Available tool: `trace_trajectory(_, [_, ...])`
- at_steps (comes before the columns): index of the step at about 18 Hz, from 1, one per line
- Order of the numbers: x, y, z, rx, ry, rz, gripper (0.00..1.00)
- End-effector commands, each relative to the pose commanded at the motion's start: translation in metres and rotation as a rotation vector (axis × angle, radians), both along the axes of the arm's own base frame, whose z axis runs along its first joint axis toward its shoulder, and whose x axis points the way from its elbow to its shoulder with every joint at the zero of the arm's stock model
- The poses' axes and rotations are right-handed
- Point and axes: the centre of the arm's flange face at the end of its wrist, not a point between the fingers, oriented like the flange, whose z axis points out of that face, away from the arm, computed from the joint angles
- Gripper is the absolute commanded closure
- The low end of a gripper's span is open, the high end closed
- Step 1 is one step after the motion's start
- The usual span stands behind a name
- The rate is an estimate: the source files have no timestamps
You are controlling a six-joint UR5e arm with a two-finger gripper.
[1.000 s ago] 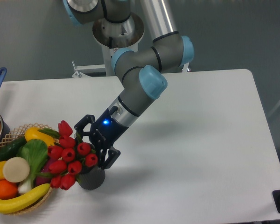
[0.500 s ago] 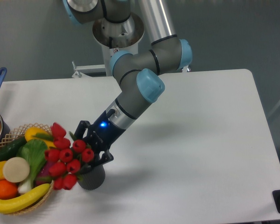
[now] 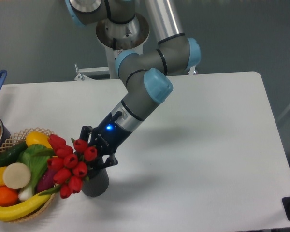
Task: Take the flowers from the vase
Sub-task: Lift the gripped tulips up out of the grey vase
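The flowers [image 3: 68, 166] sit in the vase [image 3: 95, 182], their stems going down into its mouth while the red heads lean out to the left, over the rim of the basket [image 3: 20, 216] of toy fruit just beside the vase. The vase stands upright on the white table [image 3: 198, 159], near the front edge.

The gripper [image 3: 97, 153] is right above the vase, slanting down from the upper right, with its dark fingers on either side of the bunch where the stems gather. The jaws look closed on the stems, though leaves and buds hide the contact itself, so that reading is not certain.

The bunch is probably light and rather soft: the heads would flop and the leaves bend, while the tied stems are the firm part. That bundle just above the vase mouth is the place to hold, not the buds, which could crush or slip out. The vase is small and may lift or tip with the stems, so a straight pull along its axis seems wise.
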Motion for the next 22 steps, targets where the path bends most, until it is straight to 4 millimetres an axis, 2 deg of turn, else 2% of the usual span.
trace_trajectory(3, [0.000,-0.003,0.024,0.014,-0.009,0.025,0.72])
trace_trajectory(8, [-0.007,-0.004,0.048,0.022,-0.021,0.064,0.72])
trace_trajectory(18, [-0.016,0.001,0.139,0.070,-0.062,0.160,0.72])
trace_trajectory(20, [-0.030,-0.008,0.156,0.083,-0.062,0.198,0.72])
trace_trajectory(22, [-0.033,-0.013,0.167,0.094,-0.058,0.212,0.72])
